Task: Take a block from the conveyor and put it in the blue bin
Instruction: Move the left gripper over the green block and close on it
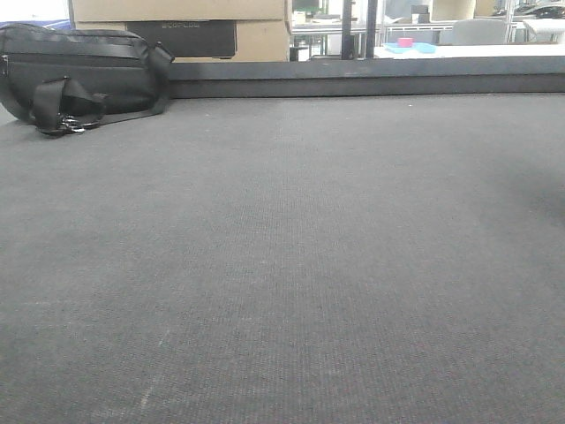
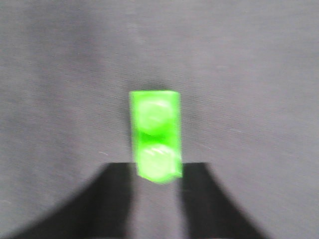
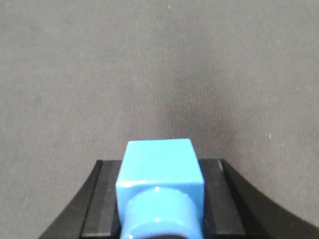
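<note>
Two blocks, one per gripper. Left gripper [image 2: 157, 172] pinched one green block [image 2: 154, 132] at 6 o'clock, over the conveyor [image 1: 282, 265]. Right gripper [image 3: 159, 167] pinched one blue block [image 3: 159, 157] at 6 o'clock. One black bag [image 1: 79, 75] at 10 o'clock.

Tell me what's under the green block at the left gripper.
Only the grey woven conveyor shows around the green block, held in the left gripper; the patch directly beneath it is covered.

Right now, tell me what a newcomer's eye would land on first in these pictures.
A bright green block, blurred, shows with its near end between the fingers of the left hand in the left wrist view. A blue block sits clamped in the right hand, low in the right wrist view. A black bag rests at the far left of the grey conveyor.
</note>
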